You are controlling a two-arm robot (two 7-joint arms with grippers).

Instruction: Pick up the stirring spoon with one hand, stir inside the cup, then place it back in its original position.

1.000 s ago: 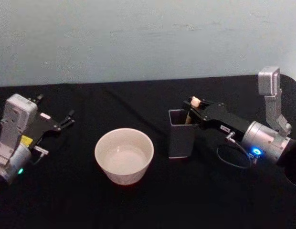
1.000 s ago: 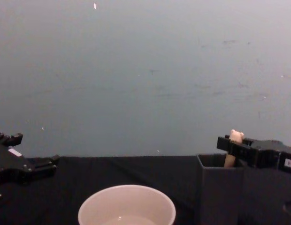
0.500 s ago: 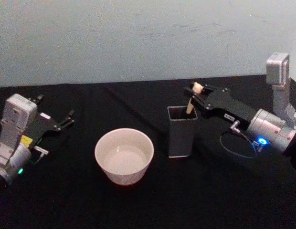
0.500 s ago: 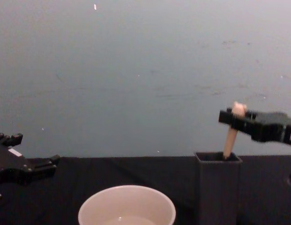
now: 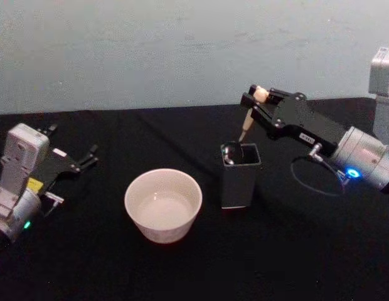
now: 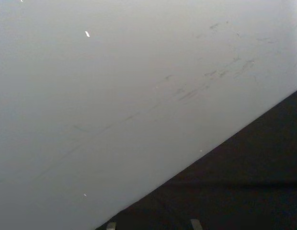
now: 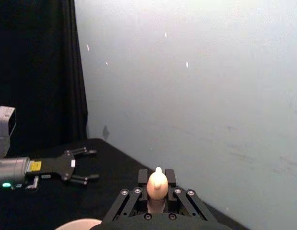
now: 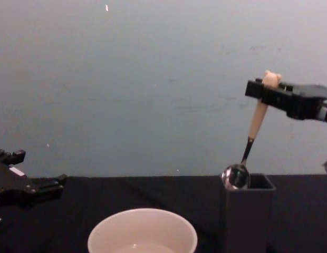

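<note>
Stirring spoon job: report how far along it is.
Done: the right gripper has its fingers shut on the stirring spoon just under its bear head. In hand: the spoon's metal bowl hangs level with the dark grey holder's mouth, not yet clear. Left: carry it to the cream cup, stir, return it to the holder. The left gripper sits parked and open at far left.

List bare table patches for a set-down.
Free: front strip of table before cup and holder; stretch between left claw and cup; back strip behind the cup. Crowded: cup-holder gap, and above the holder, where the right claw holds the spoon.
</note>
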